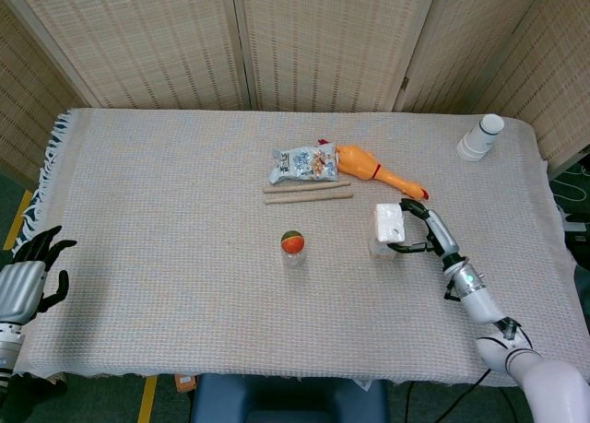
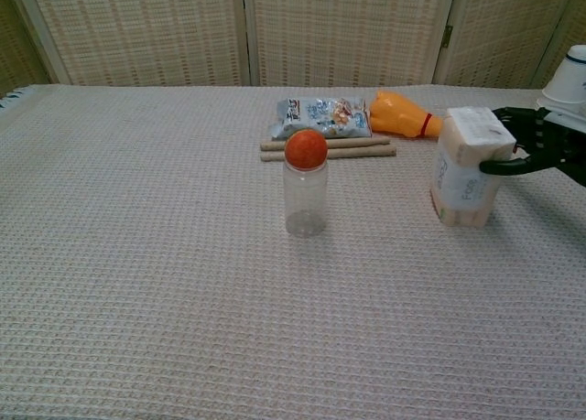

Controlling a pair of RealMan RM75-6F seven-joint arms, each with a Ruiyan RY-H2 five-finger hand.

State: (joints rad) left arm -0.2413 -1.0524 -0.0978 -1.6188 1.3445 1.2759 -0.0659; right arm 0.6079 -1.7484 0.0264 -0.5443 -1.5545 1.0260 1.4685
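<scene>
Tissues, we judge, are what our right hand (image 1: 417,228) holds: a white soft-pack (image 2: 465,177) standing upright on the table (image 1: 166,193), right of the middle and somewhat toward the near edge. Our fingers (image 2: 522,120) wrap its upper part from the right side while the thumb hooks across the face nearest the chest camera, so the hand is closed on the pack and not spread free. In the chest view the pack leans a little and its top bulges, which suggests to us a light, squashy bundle in thin film: easy to lift, but likely to dent or slide if squeezed at a corner. We would take it across the broad faces near the middle, with modest pressure. Our left hand (image 1: 32,276) hangs off the left edge of the table near the front corner, fingers apart and holding nothing. Toward the middle of the table stands a clear bottle (image 2: 305,196) with an orange-red ball (image 2: 306,149) resting on its mouth, well apart from the pack. Farther back lie two wooden sticks (image 1: 308,193) side by side, a snack bag (image 1: 302,163) just behind them, and an orange rubber chicken (image 1: 373,169) beside the bag. Paper cups (image 1: 481,136) stand stacked near the far right corner.
</scene>
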